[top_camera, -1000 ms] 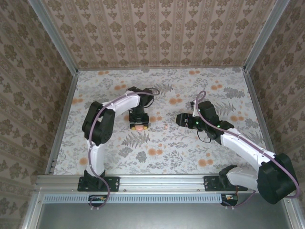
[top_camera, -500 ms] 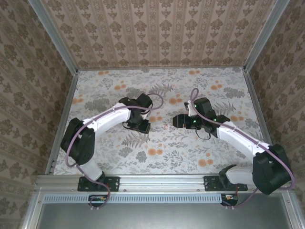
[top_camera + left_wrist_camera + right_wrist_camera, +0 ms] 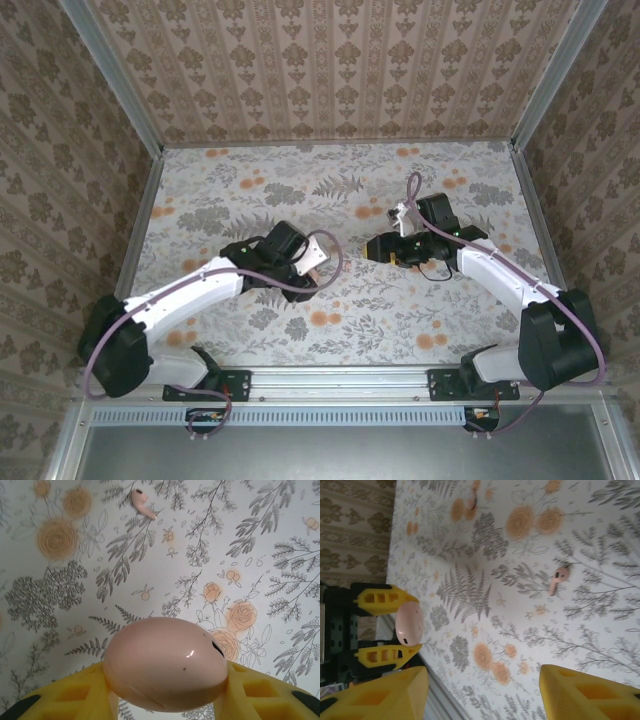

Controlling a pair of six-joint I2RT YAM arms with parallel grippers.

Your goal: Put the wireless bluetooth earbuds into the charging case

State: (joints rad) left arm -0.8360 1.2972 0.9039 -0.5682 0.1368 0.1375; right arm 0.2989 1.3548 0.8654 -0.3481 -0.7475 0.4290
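On a table covered in a grey-and-orange floral print, with patterned walls on three sides, two white robot arms reach in from the near edge: the left arm and the right arm. The left gripper sits just left of centre and the right gripper just right of centre. They face each other with a stretch of bare table between them.

There is one charging case, a smooth, pale pink, egg-shaped shell that looks closed. The left gripper's two yellow fingers are clamped on it, one on each side, holding it above the table. The right wrist camera sees the same charging case across the table, pinched between those fingers.

One earbud can be counted with certainty. It is a tiny salmon-pink piece with a short stem, lying loose on the table between the two grippers and touching neither. From the left wrist camera, the earbud lies ahead of the held case, well apart from it. A pinkish speck beside an orange flower at the far edge of the right wrist view may be a second one, but it is too small to tell.

The right gripper's two yellow fingers stand apart with nothing between them, hovering above the table near the earbud.
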